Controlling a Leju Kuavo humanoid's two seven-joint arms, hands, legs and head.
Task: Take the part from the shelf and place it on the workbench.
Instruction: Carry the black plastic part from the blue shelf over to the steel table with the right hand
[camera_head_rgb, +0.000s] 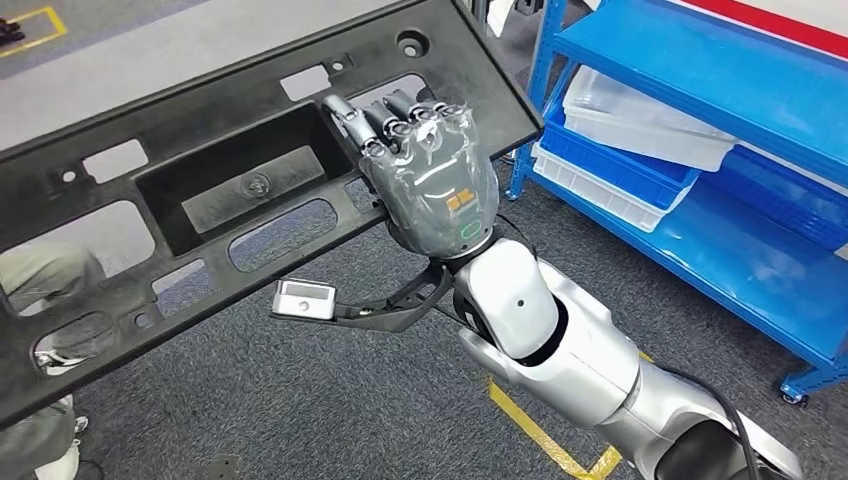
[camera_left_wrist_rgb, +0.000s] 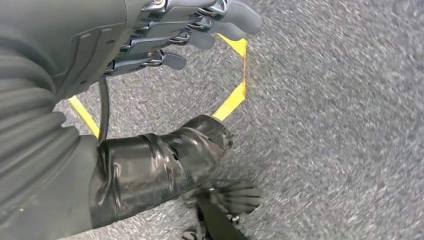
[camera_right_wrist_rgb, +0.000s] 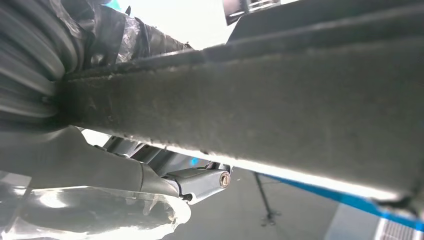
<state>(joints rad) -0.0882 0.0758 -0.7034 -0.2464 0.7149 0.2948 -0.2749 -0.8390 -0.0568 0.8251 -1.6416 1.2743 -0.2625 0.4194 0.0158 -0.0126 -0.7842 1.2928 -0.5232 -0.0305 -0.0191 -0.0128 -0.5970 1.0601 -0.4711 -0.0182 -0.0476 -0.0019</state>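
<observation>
The part is a long black plastic panel (camera_head_rgb: 180, 190) with several cut-outs, held tilted in the air across the head view. My right hand (camera_head_rgb: 430, 175) grips its near edge towards the right end, fingers (camera_head_rgb: 400, 120) curled over the top face. The right wrist view shows the panel's dark edge (camera_right_wrist_rgb: 280, 105) close up, clamped against the hand's ribbed cover, with the thumb (camera_right_wrist_rgb: 100, 170) and fingers on opposite sides of it. My left hand (camera_left_wrist_rgb: 165, 40) hangs over the grey carpet with nothing in it, fingers loosely apart, its taped thumb (camera_left_wrist_rgb: 165, 160) sticking out.
A blue metal shelf rack (camera_head_rgb: 720, 150) stands at the right, holding white trays (camera_head_rgb: 640, 125) and blue bins (camera_head_rgb: 620, 165). Yellow floor tape (camera_head_rgb: 540, 430) runs on the grey carpet below my right arm. A person's grey-clad leg (camera_head_rgb: 40, 280) shows beneath the panel at the left.
</observation>
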